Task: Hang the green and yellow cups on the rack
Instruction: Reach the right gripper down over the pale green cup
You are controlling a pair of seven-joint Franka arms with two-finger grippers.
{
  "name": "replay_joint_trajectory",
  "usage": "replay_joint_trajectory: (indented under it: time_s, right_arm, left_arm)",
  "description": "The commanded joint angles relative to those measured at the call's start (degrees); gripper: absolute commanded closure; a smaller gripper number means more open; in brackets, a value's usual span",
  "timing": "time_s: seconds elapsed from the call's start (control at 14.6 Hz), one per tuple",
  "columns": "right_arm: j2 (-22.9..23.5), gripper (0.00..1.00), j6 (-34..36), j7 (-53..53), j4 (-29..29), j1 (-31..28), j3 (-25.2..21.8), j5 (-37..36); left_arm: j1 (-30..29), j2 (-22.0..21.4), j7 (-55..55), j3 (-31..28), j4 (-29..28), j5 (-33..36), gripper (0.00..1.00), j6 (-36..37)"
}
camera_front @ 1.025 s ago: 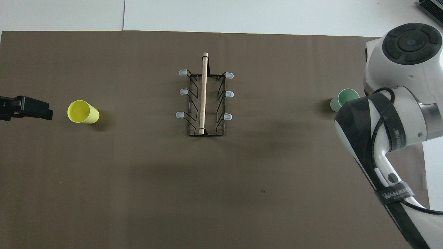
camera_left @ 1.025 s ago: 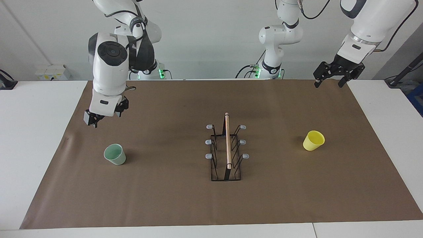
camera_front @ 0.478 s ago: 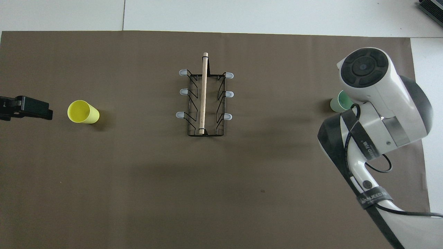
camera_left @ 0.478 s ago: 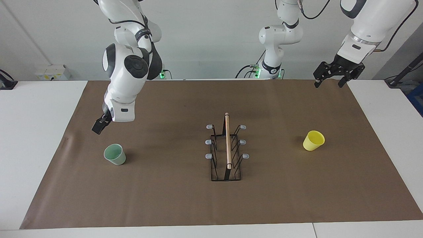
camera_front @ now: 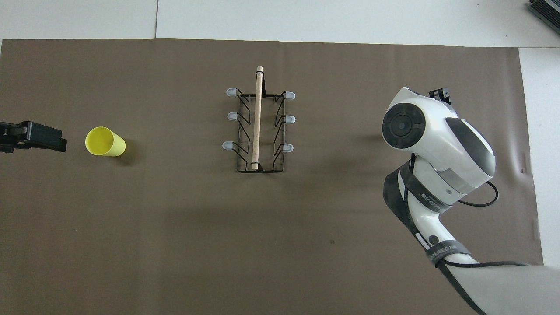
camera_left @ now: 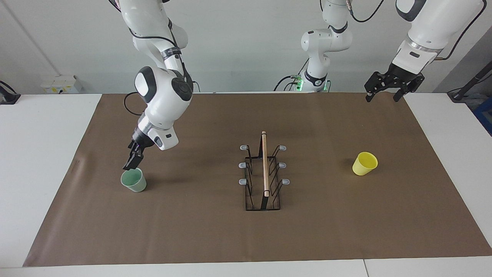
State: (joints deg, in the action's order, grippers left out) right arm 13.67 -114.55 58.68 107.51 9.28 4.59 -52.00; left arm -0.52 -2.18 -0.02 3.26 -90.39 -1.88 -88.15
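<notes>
— Green cup (camera_left: pixel 133 181)?
— On the mat (camera_left: pixel 215 238), toward the right arm's end. Hidden overhead by the right arm.
— Right gripper (camera_left: pixel 130 163)?
— Tilted just above the cup's rim, edge-on; open, holding nothing.
— Left gripper (camera_left: pixel 385 93)?
— Waiting over the mat's edge, open, empty. Cut off overhead.
— Yellow cup (camera_left: pixel 364 163)?
— Upright toward the left arm's end.
— Rack (camera_left: pixel 263 177)?
— Mid-mat, bare.
</notes>
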Motion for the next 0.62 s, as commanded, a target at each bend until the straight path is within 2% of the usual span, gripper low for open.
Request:
replay_joint_trajectory:
  time_s: [0.0,0.14,0.34,0.55]
  right_arm:
    - [2.7,0.0,-2.6,0.3,0.6,0.2,0.2,-4.2]
    - [5.7,0.0,-1.3,-5.6,0.4,3.9,0.2,-6.5]
    - [8.8,0.0,-1.3,-9.7,0.3,4.4,0.2,-11.4]
    - [10.6,0.0,-1.9,-13.0,0.6,4.3,0.2,-11.9]
  left_arm:
    - [-0.3,-1.3,0.3,0.0,-1.5,-0.1,0.0,0.2]
    - [-0.3,-1.3,0.3,0.0,-1.5,-0.1,0.0,0.2]
    - [-0.3,-1.3,0.3,0.0,-1.5,-0.1,0.0,0.2]
    - [-0.3,-1.3,0.3,0.0,-1.5,-0.1,0.0,0.2]
